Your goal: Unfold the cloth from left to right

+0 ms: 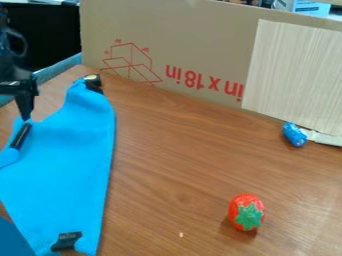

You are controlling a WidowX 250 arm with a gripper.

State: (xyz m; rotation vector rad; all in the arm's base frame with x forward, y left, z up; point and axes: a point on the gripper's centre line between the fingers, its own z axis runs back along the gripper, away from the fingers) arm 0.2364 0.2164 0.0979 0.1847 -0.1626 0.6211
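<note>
Camera view. Step, as I judge it: secure just the loose layer by the black strip (21,136), lift slightly, then draw it low and slow rightward over the table (174,165), leaving the underlayer flat. Too deep a bite likely drags the whole cloth (67,165). Position: cloth spreads below my gripper (25,114), whose lower end is at its upper-left edge. Released or clenched on fabric: cannot tell.

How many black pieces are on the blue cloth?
3 on the blue cloth: one black piece at its far corner, another toward its left side, a third at its near edge. Folds may hide more.
</note>
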